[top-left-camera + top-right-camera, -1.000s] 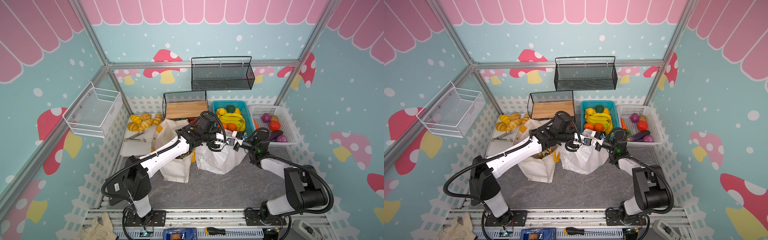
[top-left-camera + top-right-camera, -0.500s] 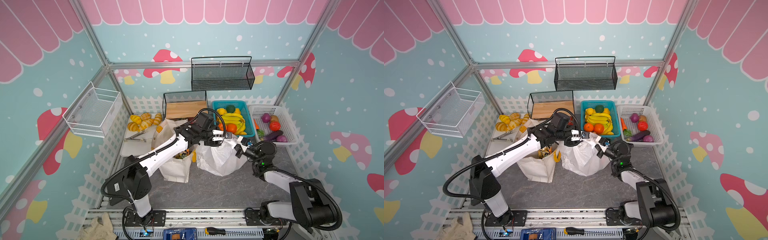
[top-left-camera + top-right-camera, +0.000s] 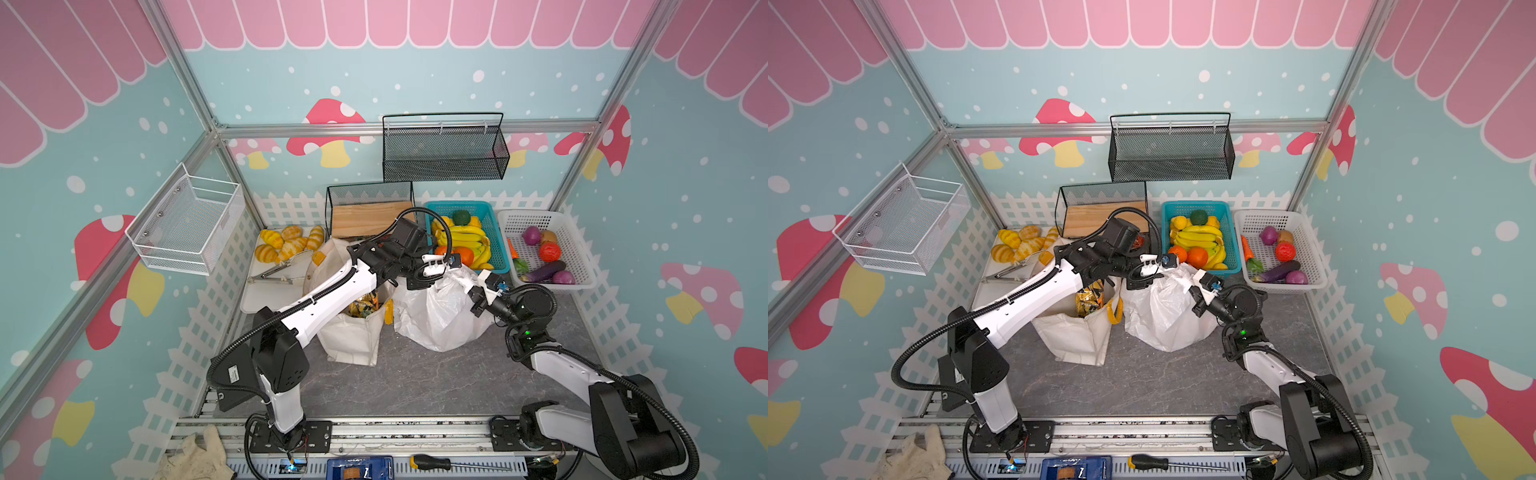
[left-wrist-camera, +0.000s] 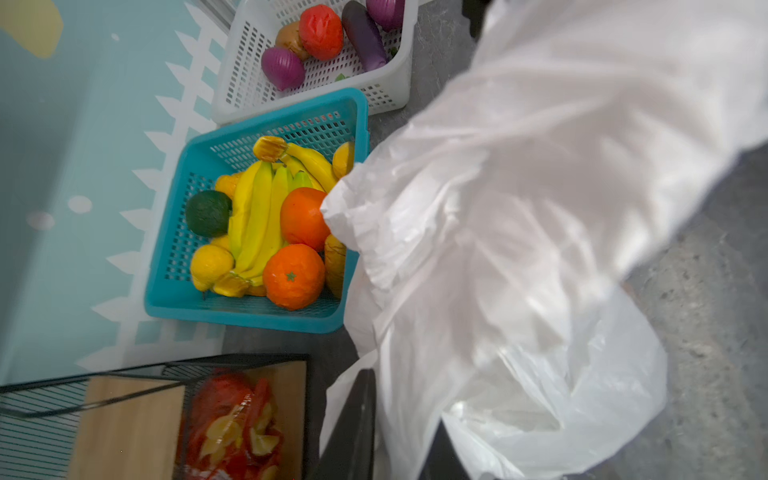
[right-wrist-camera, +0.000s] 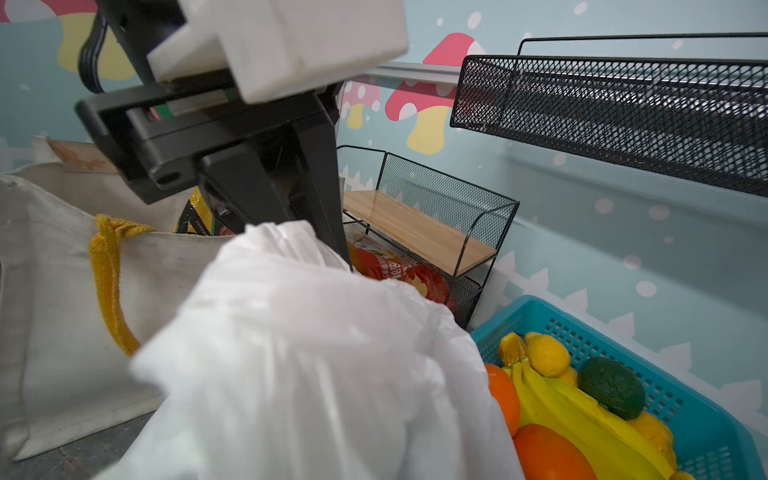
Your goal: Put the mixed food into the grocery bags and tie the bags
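Still slightly open, the left fingers [image 3: 417, 284] are closing around the bunched top of the white plastic bag [image 3: 436, 324] in both top views, on the side nearer the canvas tote [image 3: 353, 343]. The right fingers [image 3: 475, 296], pressed together, clamp the film at the bag's opposite shoulder. The bag stands on the grey bench [image 3: 415, 382] just beside the tote, where gold-black snack packets [image 3: 362, 306] show in the open mouth. The bag's gathered mouth runs roughly straight from one pair of fingers to the other, so tying likely turns on bringing these two held ends across each other.

From the left wrist, white film passes between the two dark fingers [image 4: 351, 424] and billows away over the bench. The teal basket [image 4: 249, 312] of fruit sits close behind the bag.

From the right wrist, the left arm's black fingers [image 5: 299, 208] come down into the bag's crumpled top [image 5: 291, 257]. The tote's yellow handle [image 5: 109, 291] hangs just beyond. The right fingers themselves are out of frame, with only plastic filling the foreground.
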Robot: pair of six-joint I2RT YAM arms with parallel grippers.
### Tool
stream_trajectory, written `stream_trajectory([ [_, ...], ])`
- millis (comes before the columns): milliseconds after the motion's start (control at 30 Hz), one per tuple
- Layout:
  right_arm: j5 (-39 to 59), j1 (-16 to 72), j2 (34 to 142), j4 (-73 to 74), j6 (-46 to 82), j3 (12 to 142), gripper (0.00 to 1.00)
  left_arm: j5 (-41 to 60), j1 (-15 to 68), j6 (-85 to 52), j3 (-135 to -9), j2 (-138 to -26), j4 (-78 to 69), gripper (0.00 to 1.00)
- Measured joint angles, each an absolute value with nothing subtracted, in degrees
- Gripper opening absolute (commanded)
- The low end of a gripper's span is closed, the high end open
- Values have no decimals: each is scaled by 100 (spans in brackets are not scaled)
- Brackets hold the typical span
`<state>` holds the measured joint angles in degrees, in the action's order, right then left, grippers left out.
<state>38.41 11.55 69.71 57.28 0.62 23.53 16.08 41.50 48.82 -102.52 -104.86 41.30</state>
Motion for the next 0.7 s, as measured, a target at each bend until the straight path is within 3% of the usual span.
stream_trajectory([
  [333, 3651, 1575, 6973, 5299, 628, 2416, 0, 1378, 4150, 3459, -10320, -10440, 4132, 0],
  [700, 2862, 1839, 7037, 4797, 1299, 2665, 0, 1509, 4335, 1699, -9561, -9717, 4040, 0],
])
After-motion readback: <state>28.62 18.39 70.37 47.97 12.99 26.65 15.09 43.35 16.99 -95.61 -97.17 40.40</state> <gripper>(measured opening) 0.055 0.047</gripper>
